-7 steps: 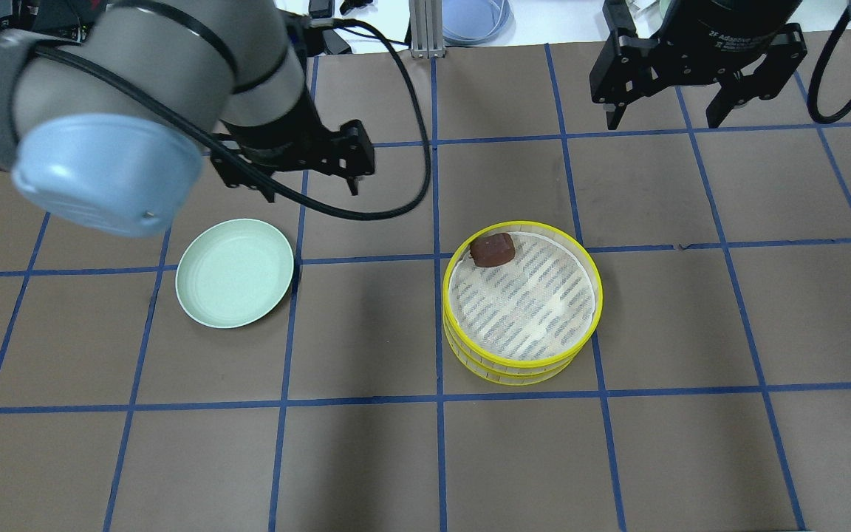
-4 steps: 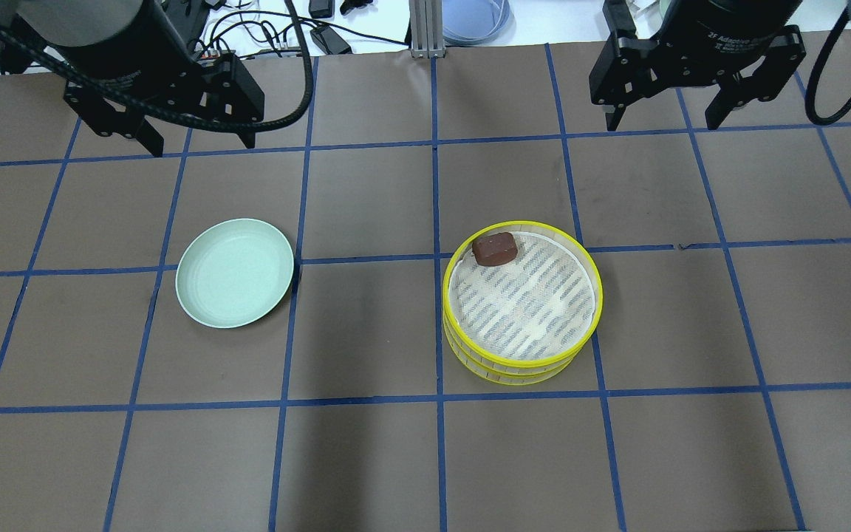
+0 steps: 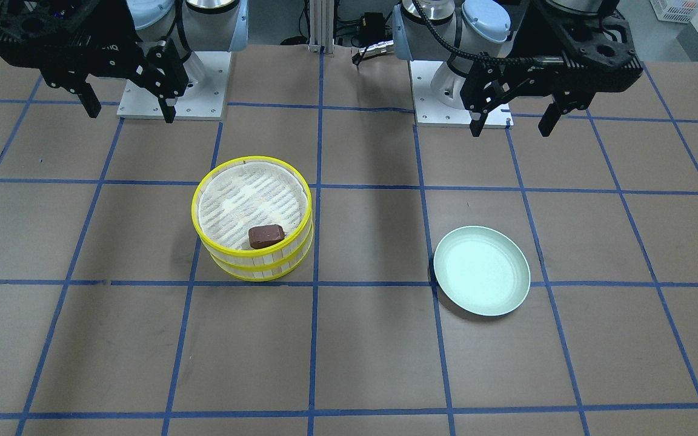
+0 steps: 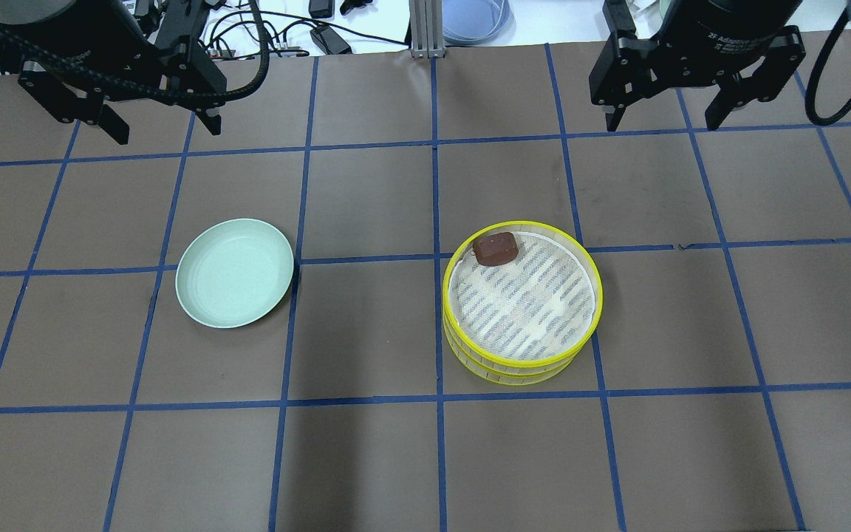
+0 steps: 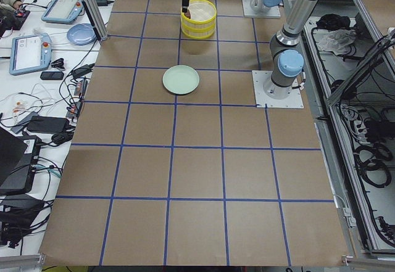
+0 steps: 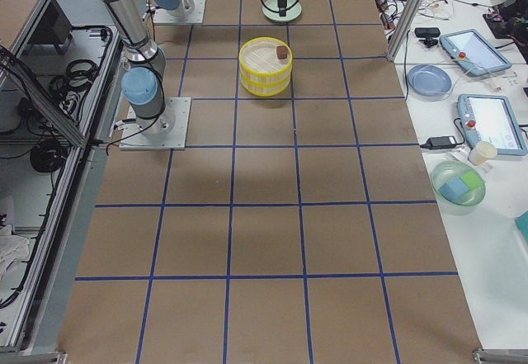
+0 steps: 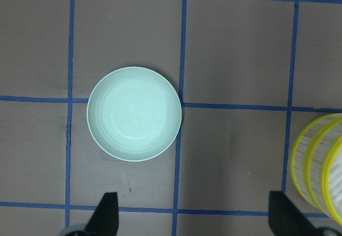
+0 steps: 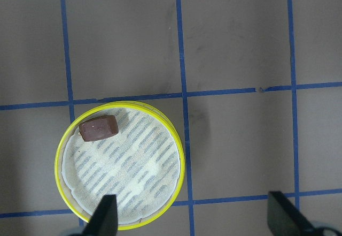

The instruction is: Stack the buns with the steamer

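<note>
While both claws hang at the top edge of the overhead view, each has its two fingers spread wide and grips nothing: the left claw (image 4: 165,129) in the upper left, the right claw (image 4: 662,122) in the upper right.

Below the right claw, a little right of centre, stands the steamer (image 3: 276,257), its two trays set one on the other. The brown bun (image 4: 496,248) lies in the top tray, touching the wall at its upper left. The white bun is not visible; whether the lower tray hides it, I cannot tell. The green plate (image 4: 235,273) lies left of centre, well apart from the steamer.

The bun is probably light and soft, so a gentle pinch across its short sides suits it, though the wall leaves little room for one finger. The trays look light and stiff but thin-walled; I would take one at the yellow rim, one finger inside and one outside.
</note>
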